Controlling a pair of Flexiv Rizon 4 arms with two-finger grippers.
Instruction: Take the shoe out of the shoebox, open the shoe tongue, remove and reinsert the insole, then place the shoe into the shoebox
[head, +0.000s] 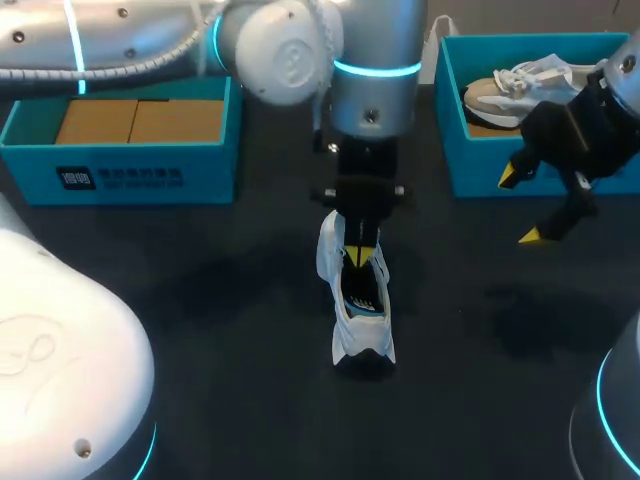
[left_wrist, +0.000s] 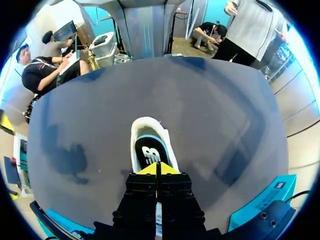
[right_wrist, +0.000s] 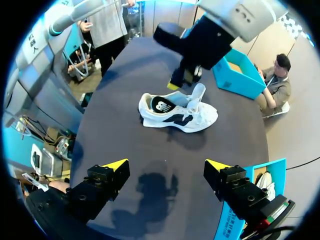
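Two hands split the work: your left hand (head: 361, 252), fingers (left_wrist: 149, 170) clenched together, hovers above the mouth of the white mesh sneaker (head: 362, 325) at the centre of the dark tabletop (head: 200, 300), probably after its tongue (right_wrist: 197, 94) or insole (left_wrist: 149, 154). Your right hand (head: 520, 207), released, hovers at three o'clock by the teal shoebox (head: 475, 165).
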